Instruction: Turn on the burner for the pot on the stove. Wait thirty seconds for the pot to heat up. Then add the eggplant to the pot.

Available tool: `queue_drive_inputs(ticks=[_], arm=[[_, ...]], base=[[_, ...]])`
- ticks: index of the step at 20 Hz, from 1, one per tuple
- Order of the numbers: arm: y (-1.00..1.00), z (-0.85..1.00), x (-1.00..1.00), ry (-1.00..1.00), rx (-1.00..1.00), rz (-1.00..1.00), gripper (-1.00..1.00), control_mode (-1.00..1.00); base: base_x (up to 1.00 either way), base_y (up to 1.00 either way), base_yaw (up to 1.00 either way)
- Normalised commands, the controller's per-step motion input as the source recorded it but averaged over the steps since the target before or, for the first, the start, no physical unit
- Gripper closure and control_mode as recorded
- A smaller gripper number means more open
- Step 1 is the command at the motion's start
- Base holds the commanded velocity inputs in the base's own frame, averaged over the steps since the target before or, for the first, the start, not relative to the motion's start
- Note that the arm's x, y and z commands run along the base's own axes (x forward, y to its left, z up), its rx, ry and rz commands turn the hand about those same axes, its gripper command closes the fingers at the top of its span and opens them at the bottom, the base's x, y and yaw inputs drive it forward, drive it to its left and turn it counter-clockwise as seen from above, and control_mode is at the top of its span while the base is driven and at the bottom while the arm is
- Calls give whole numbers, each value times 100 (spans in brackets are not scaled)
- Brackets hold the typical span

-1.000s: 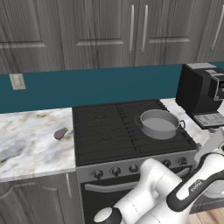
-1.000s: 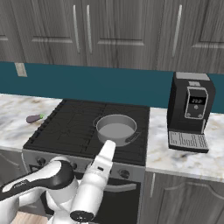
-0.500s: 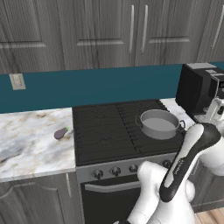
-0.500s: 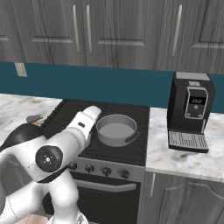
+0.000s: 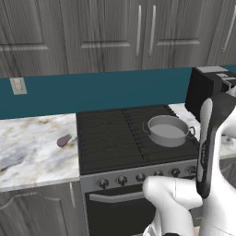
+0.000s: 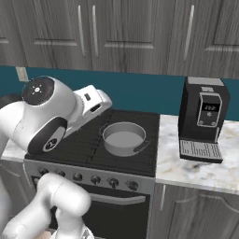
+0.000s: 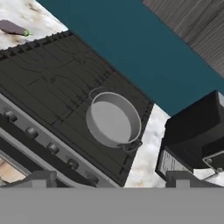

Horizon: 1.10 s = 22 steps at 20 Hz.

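Black coffee machine (image 6: 203, 119) just R of pot (image 6: 123, 137), on counter.

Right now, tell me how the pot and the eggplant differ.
The pot is grey metal, round and open; the eggplant is dark purple, oval, with a green stem end. The pot is far larger than the eggplant. The pot sits on the stove grates; the eggplant lies on the marble counter to the stove's left. Neither is held.

No legible text, brand or number appears. The coffee machine (image 6: 203, 119) at the counter's right end carries a small lit display panel (image 6: 208, 108), its characters too small to read.
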Motion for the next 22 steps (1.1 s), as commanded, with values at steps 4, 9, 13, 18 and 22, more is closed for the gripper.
queue_drive_inputs(ticks=[4,9,13,18,22], arm=[[23,-11,0,0,8,0,-100,-100],[61,-48,0,0,15,0,-100,-100],[81,-54,0,-4,7,0,-100,-100],[61,-38,0,-20,0,0,-100,-100],[0,0,0,0,0,0,-100,-100]], base=[[0,0,0],[0,0,0],[0,0,0],[0,0,0],[0,0,0]])
